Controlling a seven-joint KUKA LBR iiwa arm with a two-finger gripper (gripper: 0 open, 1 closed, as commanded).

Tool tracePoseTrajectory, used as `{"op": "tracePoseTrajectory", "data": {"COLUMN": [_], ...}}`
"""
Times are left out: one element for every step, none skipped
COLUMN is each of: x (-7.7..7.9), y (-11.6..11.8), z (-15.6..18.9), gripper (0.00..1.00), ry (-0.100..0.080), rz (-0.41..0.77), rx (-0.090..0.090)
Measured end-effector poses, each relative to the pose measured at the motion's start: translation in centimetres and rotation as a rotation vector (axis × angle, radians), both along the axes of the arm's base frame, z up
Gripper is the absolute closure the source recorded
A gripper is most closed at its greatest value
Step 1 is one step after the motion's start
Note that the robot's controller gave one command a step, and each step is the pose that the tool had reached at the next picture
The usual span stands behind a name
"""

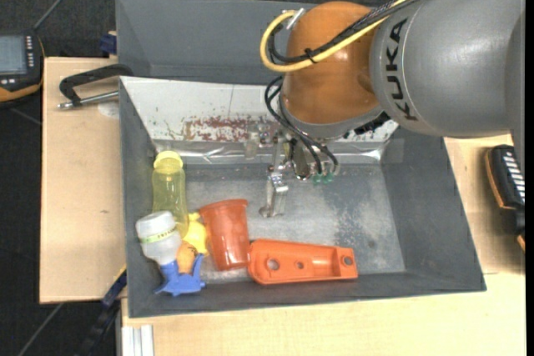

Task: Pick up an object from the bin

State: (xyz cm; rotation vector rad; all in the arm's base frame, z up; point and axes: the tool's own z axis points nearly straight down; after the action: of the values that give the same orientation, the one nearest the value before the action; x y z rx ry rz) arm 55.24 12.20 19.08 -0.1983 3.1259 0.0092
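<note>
Yellow plastic bottle (168, 186) lies well left of the jaws, with a white-and-green cap (158, 233) and a blue toy (180, 281) heaped below it. Closer in, a see-through red cup (225, 234) lies on its side down-left of the jaws, touching a flat orange bar with holes (302, 262) straight below them. Gripper (274, 206) hangs over bare bin (371, 221) floor, apart from both, and honestly can't tell if the jaws are open or closed.

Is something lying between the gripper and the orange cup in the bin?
Nothing visible does. The gripper hangs over bare floor of the bin, and only bare floor separates it from the orange cup at its lower left. The flat orange tool lies beside the cup, not between.
</note>
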Motion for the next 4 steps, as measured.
{"op": "tracePoseTrajectory", "data": {"x": [0.0,-1.7,-3.3,-3.3], "y": [0.0,1.9,0.5,0.5], "z": [-0.1,-4.2,-8.5,-8.5], "gripper": [0.00,0.00,1.00,1.00], "ry": [0.002,-0.007,0.000,0.000], "rz": [-0.001,-0.015,-0.020,-0.020], "rx": [0.000,0.002,-0.001,-0.001]}}
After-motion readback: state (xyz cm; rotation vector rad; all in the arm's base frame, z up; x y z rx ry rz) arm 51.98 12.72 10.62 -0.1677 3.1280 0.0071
